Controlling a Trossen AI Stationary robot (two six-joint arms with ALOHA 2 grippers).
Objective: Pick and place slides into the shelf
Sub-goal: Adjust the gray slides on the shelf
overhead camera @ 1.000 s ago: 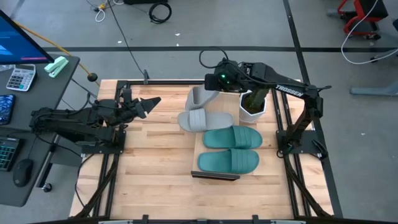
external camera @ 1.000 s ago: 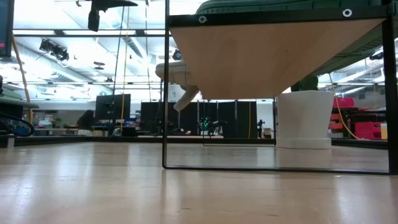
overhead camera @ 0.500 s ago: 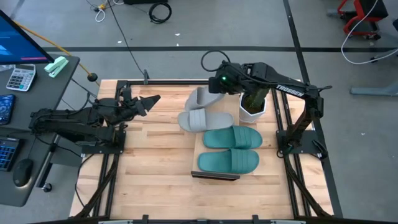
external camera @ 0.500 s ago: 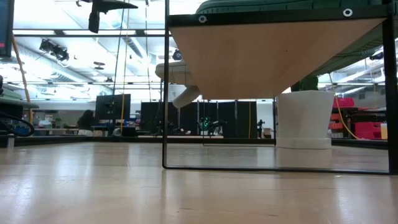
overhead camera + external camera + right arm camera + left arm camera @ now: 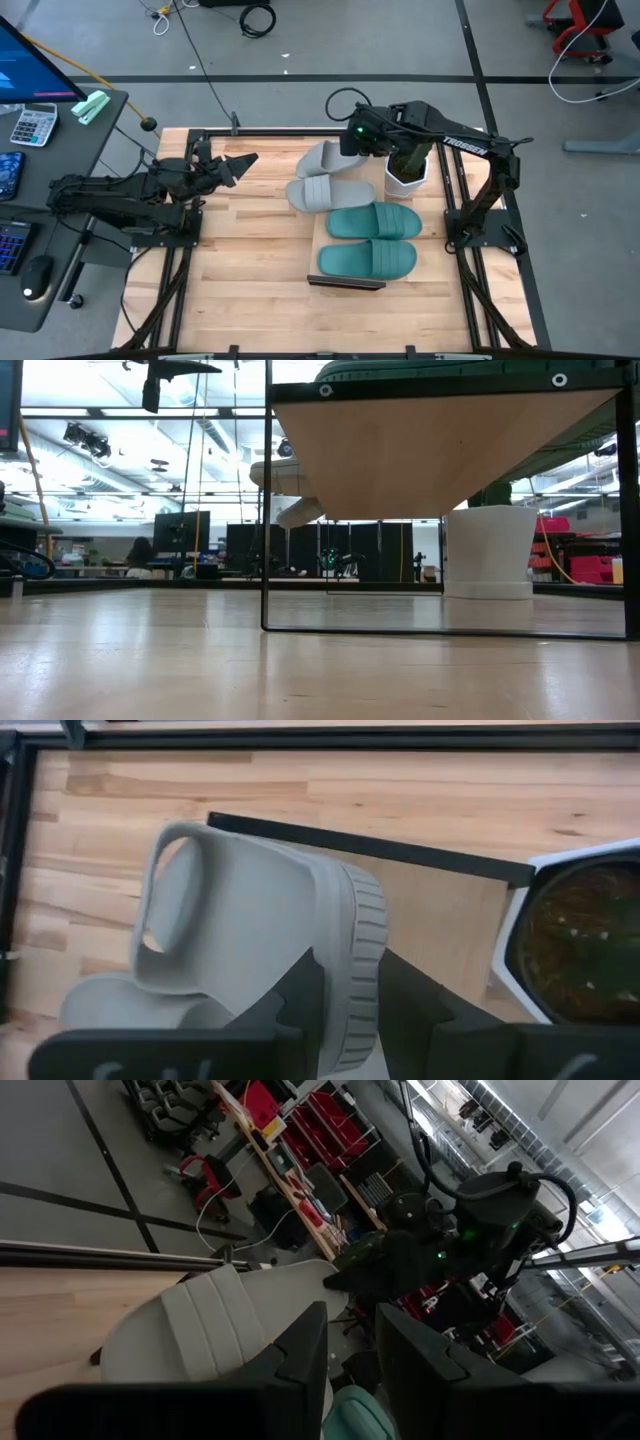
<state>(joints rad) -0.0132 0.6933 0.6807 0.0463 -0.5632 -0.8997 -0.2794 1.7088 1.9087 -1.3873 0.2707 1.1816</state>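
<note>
Right tool (image 5: 345,1010): clamped on the ribbed edge of a light grey sandal (image 5: 326,158), wide-strapped, tilted at the shelf's (image 5: 322,238) far end. Left tool (image 5: 243,162): fingers slightly apart, empty, held high above the surface (image 5: 240,260).

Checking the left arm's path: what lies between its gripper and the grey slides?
In the high view, only bare slatted tabletop lies between the left gripper and the grey slides; the right gripper holds one of them tilted.
</note>
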